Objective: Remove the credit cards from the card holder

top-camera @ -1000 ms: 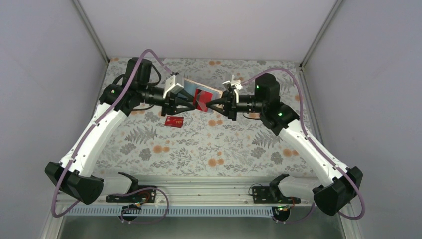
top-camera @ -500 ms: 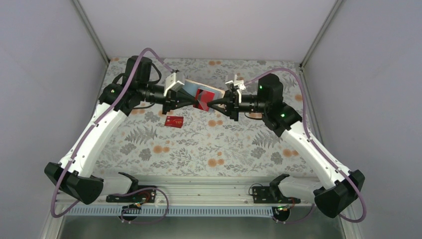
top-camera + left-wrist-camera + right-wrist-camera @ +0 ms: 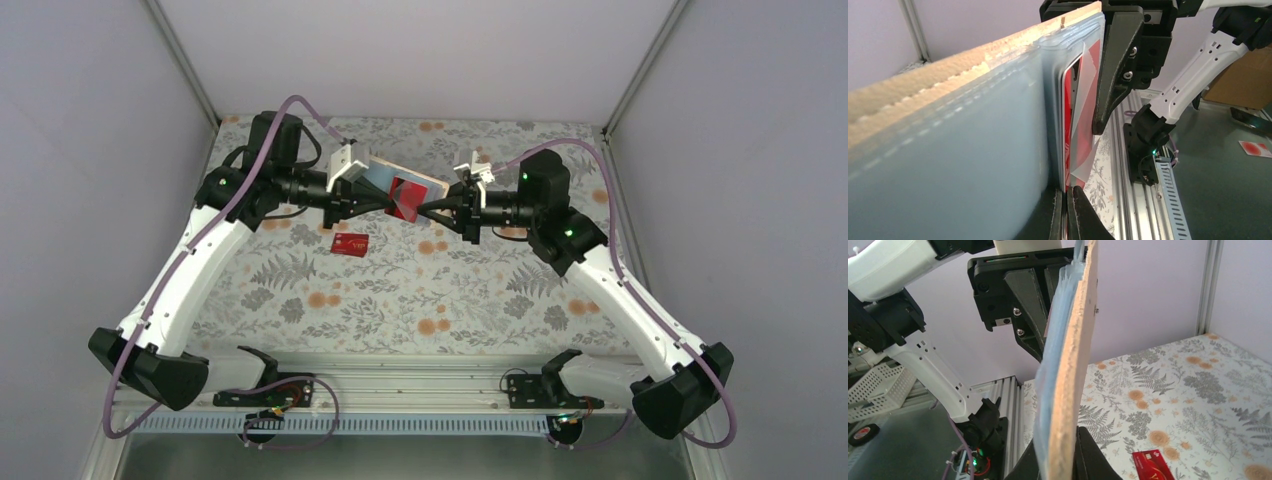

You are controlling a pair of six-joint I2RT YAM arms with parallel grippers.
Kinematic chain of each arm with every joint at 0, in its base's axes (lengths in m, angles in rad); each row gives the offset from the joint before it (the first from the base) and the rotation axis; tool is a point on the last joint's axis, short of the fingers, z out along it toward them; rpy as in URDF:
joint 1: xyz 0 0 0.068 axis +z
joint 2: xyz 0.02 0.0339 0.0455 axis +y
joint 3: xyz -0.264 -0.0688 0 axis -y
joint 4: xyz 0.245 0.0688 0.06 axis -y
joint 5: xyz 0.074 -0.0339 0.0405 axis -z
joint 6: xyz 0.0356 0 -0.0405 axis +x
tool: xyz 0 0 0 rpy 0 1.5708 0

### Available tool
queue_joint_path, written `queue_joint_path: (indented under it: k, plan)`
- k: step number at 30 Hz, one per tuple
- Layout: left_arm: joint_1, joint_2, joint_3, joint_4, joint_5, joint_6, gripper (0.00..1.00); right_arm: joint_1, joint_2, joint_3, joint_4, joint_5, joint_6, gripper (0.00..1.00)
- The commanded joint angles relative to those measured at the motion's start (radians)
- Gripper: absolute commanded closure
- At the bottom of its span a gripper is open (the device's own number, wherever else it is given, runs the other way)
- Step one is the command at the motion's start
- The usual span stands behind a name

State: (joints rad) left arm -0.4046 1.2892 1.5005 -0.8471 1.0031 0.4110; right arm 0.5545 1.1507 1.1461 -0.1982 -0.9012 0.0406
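The card holder (image 3: 380, 178) hangs open in the air over the far middle of the table, tan outside, pale blue inside (image 3: 973, 150). A red credit card (image 3: 407, 200) sticks partly out of its pocket (image 3: 1068, 115). My left gripper (image 3: 388, 203) reaches in from the left and is shut on that card's lower edge (image 3: 1067, 192). My right gripper (image 3: 428, 210) comes from the right and is shut on the holder's tan panel (image 3: 1058, 440), seen edge-on (image 3: 1073, 350). Another red credit card (image 3: 349, 243) lies flat on the table below (image 3: 1153, 466).
The floral table cloth (image 3: 450, 290) spreads under both arms. Grey walls close the back and both sides. The metal rail (image 3: 420, 385) with the arm bases runs along the near edge.
My left gripper has closed from partly open onto the red card in the holder. Both arms and the holder have shifted only slightly.
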Motion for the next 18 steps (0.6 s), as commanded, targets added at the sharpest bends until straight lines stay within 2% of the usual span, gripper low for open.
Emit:
queue_joint_path:
  k: [1,9,14,18]
  plan:
    - [0.03,-0.012,0.034,-0.011,-0.053,0.027,0.98,-0.008,-0.027,-0.006,0.005,-0.018,-0.012,0.96]
    - [0.049,-0.027,0.038,-0.032,-0.092,0.058,0.98,-0.019,-0.034,-0.008,-0.008,-0.024,-0.017,0.93]
    - [0.051,-0.024,0.038,-0.032,-0.09,0.059,0.98,-0.021,-0.037,-0.006,-0.018,-0.025,-0.021,0.87]
    - [0.05,-0.008,0.023,0.018,0.012,-0.028,0.98,-0.021,-0.03,-0.009,-0.006,-0.041,-0.017,0.81]
